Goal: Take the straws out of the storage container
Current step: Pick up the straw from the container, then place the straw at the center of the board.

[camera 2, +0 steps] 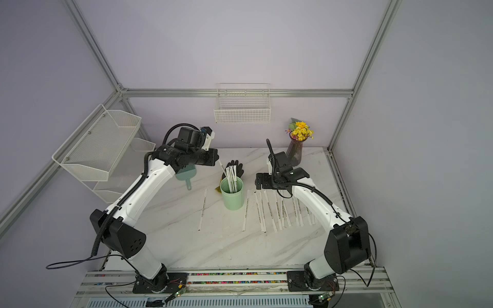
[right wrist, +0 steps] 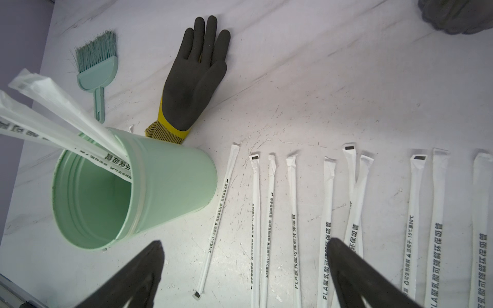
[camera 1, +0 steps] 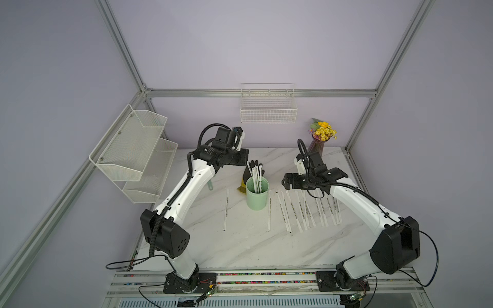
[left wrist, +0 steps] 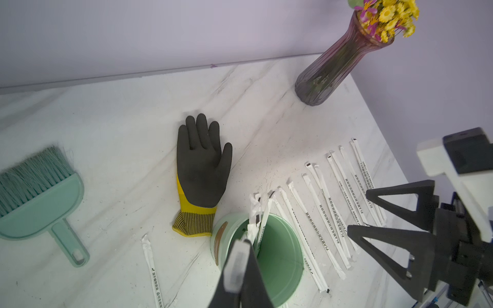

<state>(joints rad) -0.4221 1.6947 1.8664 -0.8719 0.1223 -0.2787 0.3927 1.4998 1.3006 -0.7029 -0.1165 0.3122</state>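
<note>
Top views both show the storage container [camera 1: 257,202] [camera 2: 233,201] mid-frame, its straws [camera 1: 256,176] [camera 2: 231,176] near upright, tops tilted upper left; more lie flat to its right, running up-frame. The left tool [left wrist: 241,242], arm arched above, is clenched on one straw; the right tool [right wrist: 244,241] hangs spread wide.

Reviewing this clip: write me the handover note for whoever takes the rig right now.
Left gripper: jaws shut above the mint cup, apparently pinching the top of the leaning straw, not yet lifted clear.
Right gripper: open, empty, over the row of straws.
Done: that row, about ten, lies on the table right of the cup; a single straw lies on its left.
Left to do: the remaining straws, a few, stand in the cup; pull out and lay down.
</note>
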